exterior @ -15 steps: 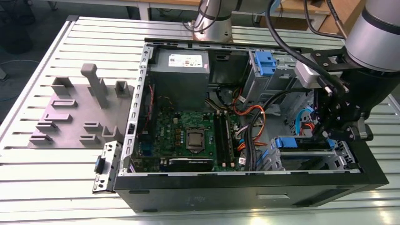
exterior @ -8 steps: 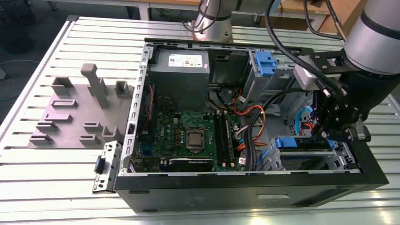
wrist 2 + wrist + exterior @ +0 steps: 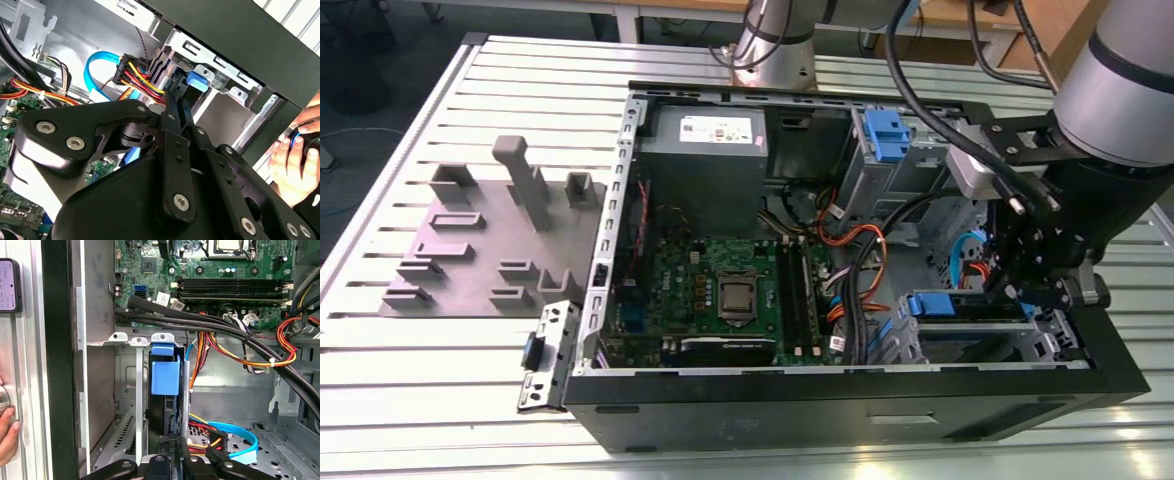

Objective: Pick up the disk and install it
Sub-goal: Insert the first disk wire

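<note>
So the pincer (image 3: 1023,290) is down inside the open PC case (image 3: 854,400), at about 4 o'clock in the exterior view, right by the drive cage (image 3: 974,335). The disk (image 3: 165,377) w/ its blue bracket sits upright in a cage slot, and the pincer's fingertips (image 3: 172,447) are clenched on its edge. A person's hand (image 3: 292,162) rests on the table (image 3: 480,390) beside the case.
</note>
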Tool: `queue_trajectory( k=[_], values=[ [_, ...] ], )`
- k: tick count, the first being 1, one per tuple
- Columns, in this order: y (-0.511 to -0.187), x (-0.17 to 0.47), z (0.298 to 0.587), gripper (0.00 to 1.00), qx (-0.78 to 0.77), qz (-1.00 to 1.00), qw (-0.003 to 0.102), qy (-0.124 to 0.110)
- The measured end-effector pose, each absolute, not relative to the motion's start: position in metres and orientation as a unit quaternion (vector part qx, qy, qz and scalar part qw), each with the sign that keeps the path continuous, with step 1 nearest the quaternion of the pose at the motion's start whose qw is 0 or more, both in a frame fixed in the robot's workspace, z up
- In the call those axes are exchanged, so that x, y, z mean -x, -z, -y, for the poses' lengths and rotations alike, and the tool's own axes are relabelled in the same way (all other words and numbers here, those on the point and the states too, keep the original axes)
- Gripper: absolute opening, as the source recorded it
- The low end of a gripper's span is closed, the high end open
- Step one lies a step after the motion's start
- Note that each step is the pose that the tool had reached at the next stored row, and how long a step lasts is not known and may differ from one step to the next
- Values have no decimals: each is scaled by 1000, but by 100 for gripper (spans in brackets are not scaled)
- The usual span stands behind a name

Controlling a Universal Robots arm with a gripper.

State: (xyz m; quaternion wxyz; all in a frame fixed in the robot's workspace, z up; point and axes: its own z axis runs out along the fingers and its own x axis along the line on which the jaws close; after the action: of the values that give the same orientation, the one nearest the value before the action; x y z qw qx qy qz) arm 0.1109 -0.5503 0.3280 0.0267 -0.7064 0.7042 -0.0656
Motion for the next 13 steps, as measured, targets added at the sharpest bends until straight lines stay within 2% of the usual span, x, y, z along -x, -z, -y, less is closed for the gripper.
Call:
queue_trajectory(
  k=[4,5,6,10,12,13],
  values=[
    [-328,-111,550,16,706,-704,27,65],
    [-330,-111,550,18,706,-704,27,65],
    [-332,-111,550,24,706,-704,27,65],
    [-338,-111,550,24,706,-704,28,64],
    [-338,-111,550,23,706,-704,28,64],
    [-338,-111,550,16,706,-704,28,64]
  ],
)
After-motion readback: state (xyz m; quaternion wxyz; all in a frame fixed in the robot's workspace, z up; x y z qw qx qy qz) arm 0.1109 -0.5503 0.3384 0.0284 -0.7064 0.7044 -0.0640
